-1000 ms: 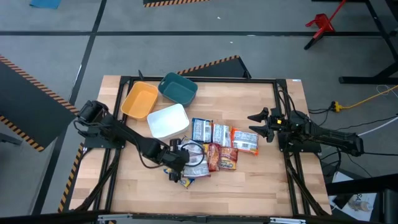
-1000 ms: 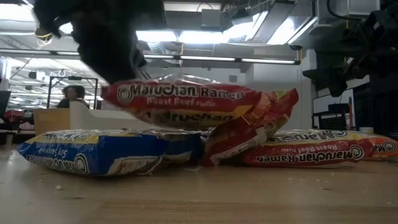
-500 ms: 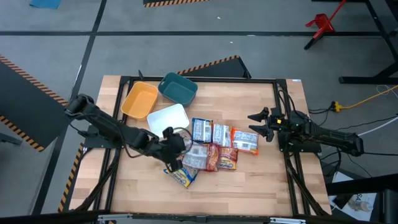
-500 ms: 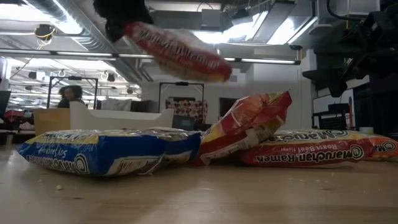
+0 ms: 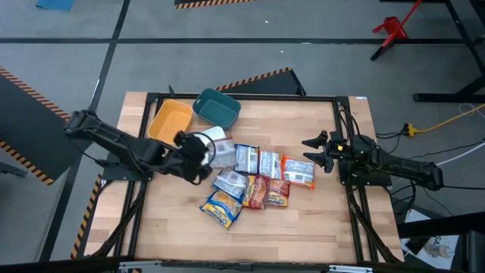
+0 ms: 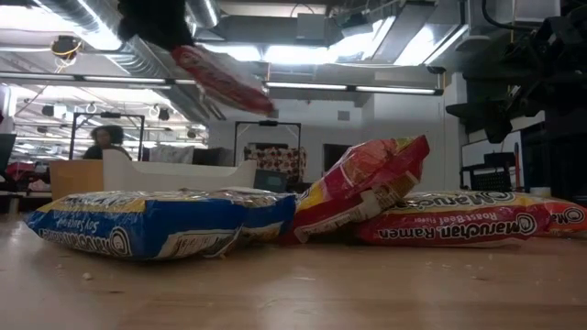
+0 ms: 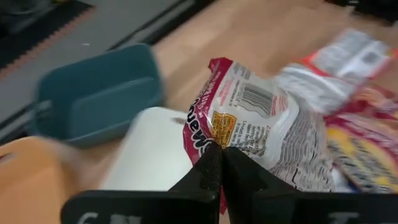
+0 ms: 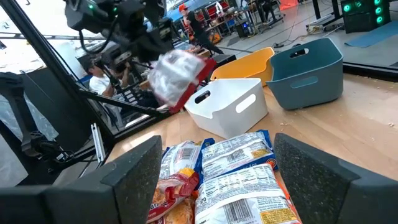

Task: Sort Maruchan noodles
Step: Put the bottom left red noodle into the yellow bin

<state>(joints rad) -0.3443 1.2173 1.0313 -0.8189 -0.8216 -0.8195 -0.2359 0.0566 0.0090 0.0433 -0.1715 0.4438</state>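
Observation:
My left gripper [image 5: 198, 150] is shut on a red-and-white Maruchan packet [image 5: 220, 154] and holds it in the air above the white bin [image 5: 215, 134]. In the low view this packet [image 6: 225, 81] slants high above the pile. The other packets lie flat or lean on one another mid-table: blue-white ones [image 5: 245, 158], an orange one [image 5: 298, 171], red ones [image 5: 271, 192], a blue-yellow one [image 5: 220, 208]. My right gripper [image 5: 314, 152] waits open at the table's right side, clear of the pile. My left gripper pinches the packet between its two shut fingers [image 7: 210, 167] at the red-printed edge [image 7: 208, 134]. The packet is lifted clear of the table and sticks out beyond the fingertips, tilted, its barcode side [image 7: 255, 99] facing the wrist camera.
A yellow bin [image 5: 170, 120] and a teal bin [image 5: 217, 107] stand by the table's far-left part, next to the white bin [image 8: 230, 106]. Bare wood lies along the near edge and the far right. People show in the room beyond the table.
My left gripper has risen from the near-left side of the pile and moved toward the far-left, taking the red packet with it. The packet, first just above the pile, is now lifted clear and over the white bin. The packets beneath stayed put.

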